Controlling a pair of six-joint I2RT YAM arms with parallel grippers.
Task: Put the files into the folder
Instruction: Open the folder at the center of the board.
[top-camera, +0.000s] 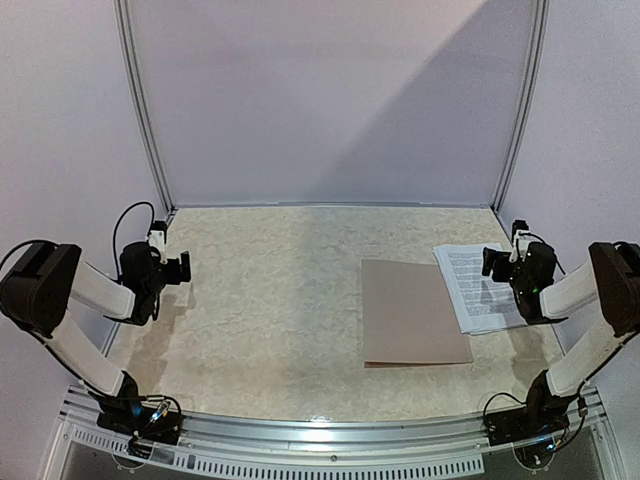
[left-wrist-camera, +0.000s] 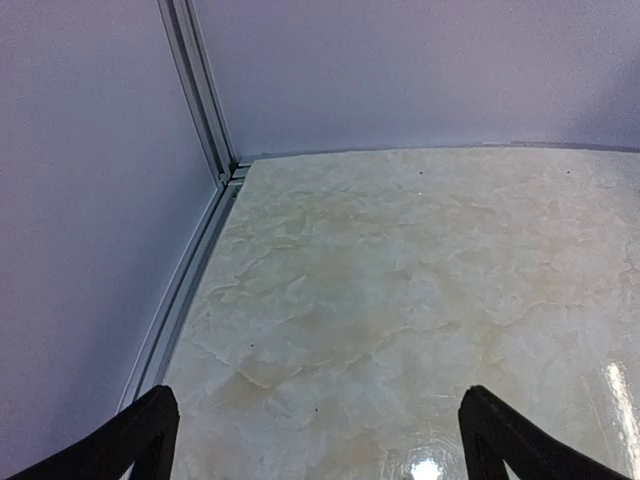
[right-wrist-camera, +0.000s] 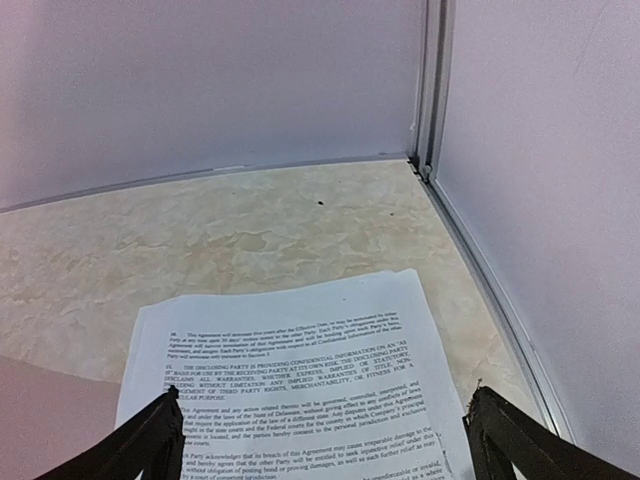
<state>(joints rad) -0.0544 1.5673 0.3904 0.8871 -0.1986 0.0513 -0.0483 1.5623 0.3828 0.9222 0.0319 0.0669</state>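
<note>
Tan card, shut flat: from the top view the folder (top-camera: 413, 312) lies on the table (top-camera: 270, 300) to the left of the right end effector (top-camera: 492, 262). The files (top-camera: 470, 295) sit directly under that end effector. Their long axis runs away from the arm bases, and their left edge meets the folder's right edge; I cannot tell which lies on top. The left end effector (top-camera: 180, 267) hangs well apart from both, so the right arm is clearly the nearer.

In the left wrist view, the left end effector (left-wrist-camera: 318, 395) is spread wide over bare table.

In the right wrist view, the right end effector (right-wrist-camera: 326, 396) is also spread wide and holds nothing. The files (right-wrist-camera: 290, 365) lie just below and ahead of it, with a corner of the folder (right-wrist-camera: 40, 410) to its lower left.
</note>
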